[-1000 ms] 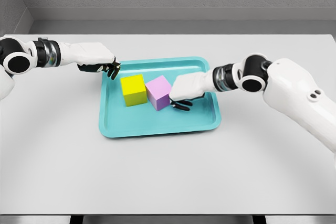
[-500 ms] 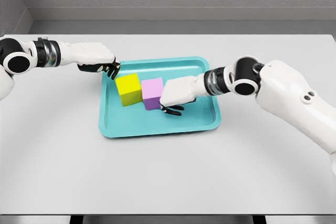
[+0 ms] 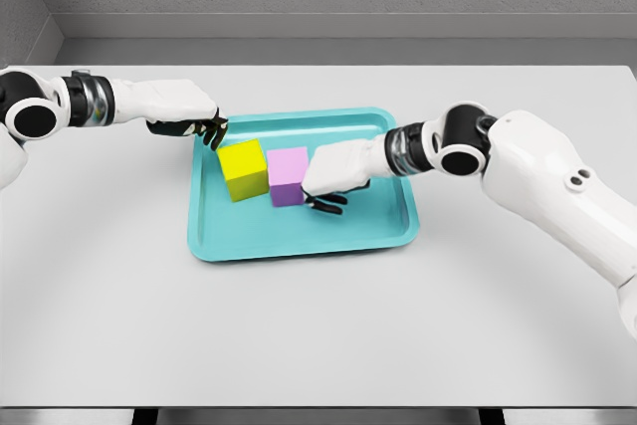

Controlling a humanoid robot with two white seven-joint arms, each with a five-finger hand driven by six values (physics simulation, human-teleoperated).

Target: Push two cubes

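1. On the teal tray (image 3: 299,241), the pink cube (image 3: 289,176) touched the yellow cube (image 3: 244,168) on its left.
2. Right hand (image 3: 333,171), fingers curled, gripping nothing, pressed the pink cube's right face.
3. Left hand (image 3: 189,116) hovered curled and empty at the tray's far-left corner.
4. Cubes: matte, sharp-edged.

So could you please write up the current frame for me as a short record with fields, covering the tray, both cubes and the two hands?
tray: shallow teal tray on the grey table
yellow cube: small yellow cube inside the tray, left part
pink cube: small pink cube inside the tray, right beside the yellow one, apparently touching
right hand: right hand over the tray, against the pink cube's right side, fingers curled under
left hand: left hand at the tray's upper left corner, fingers curled, grasping nothing
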